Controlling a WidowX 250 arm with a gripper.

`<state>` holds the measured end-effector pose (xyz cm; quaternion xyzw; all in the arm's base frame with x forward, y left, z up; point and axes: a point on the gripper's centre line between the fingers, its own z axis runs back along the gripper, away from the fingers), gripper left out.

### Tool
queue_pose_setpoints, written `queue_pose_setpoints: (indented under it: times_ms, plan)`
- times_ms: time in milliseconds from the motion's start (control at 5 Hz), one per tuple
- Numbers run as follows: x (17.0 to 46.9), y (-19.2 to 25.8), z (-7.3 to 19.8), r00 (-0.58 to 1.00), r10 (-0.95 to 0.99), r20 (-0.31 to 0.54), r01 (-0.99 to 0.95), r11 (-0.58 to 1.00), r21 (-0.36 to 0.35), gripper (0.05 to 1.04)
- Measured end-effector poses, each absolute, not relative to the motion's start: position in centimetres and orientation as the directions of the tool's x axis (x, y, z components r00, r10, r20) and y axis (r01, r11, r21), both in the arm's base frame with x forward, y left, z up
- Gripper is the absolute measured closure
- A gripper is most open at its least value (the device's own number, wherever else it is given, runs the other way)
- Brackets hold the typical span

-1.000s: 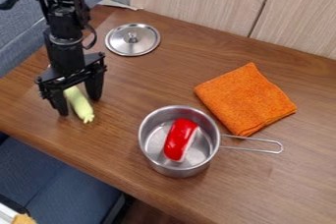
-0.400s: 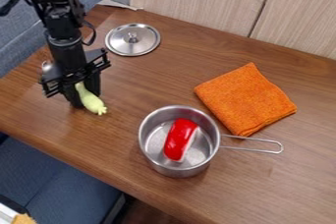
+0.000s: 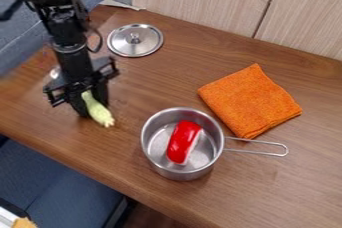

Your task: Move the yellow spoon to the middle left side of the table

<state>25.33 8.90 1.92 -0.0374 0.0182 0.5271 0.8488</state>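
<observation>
Bright, soft light falls over the table (image 3: pixel 304 187), with small glints on the metal lid (image 3: pixel 120 39) and the glossy red object (image 3: pixel 179 147). Shadows are faint and soft-edged; the dark arm (image 3: pixel 72 39) looks blurred.

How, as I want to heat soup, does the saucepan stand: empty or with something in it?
Not empty: the metal saucepan has a red object with a pale edge lying inside it.

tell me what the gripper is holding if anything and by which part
The gripper holds the yellow spoon by its pale yellow part, leaving the knobbed end sticking out.
</observation>
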Motion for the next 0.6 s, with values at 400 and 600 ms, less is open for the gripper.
queue_pose_setpoints:
  times_ms: [400, 600]
  plan:
    - [26.1, 4.0, 6.4, 0.462, 0.846, -0.266, -0.887, 0.435, -0.156, 0.664]
    - [26.8, 0.6, 7.9, 0.484, 0.803, -0.346, -0.875, 0.446, -0.189, 0.665]
